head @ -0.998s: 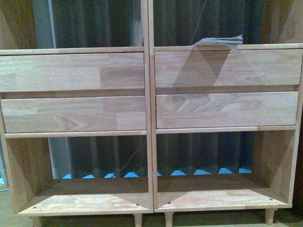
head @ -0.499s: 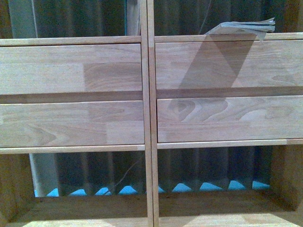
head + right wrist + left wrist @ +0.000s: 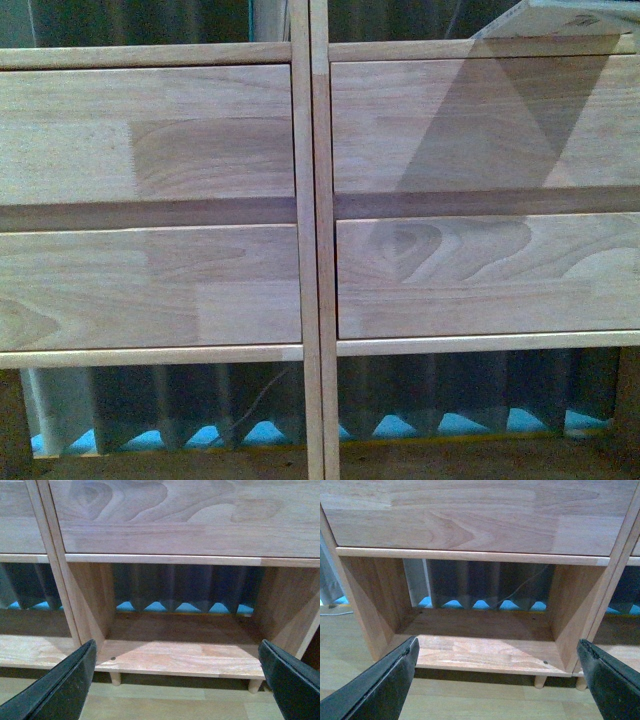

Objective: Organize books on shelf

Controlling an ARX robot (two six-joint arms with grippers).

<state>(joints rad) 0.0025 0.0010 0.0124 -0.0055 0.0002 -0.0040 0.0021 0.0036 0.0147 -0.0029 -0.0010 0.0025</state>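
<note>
Currently the left gripper [image 3: 497, 647] and right gripper [image 3: 177, 647] are both spread wide and empty. The book [image 3: 565, 20] lies at 1 o'clock atop the shelf [image 3: 310, 200] ledge; a blind upward reach may knock it off

You see dim, bluish, slightly soft views. A slanted grey shadow [image 3: 500, 130] crosses the upper right drawer front [image 3: 400, 100] of the light-wood bookcase [image 3: 310, 250]; its lower compartments [image 3: 480, 630] lie shaded.
</note>
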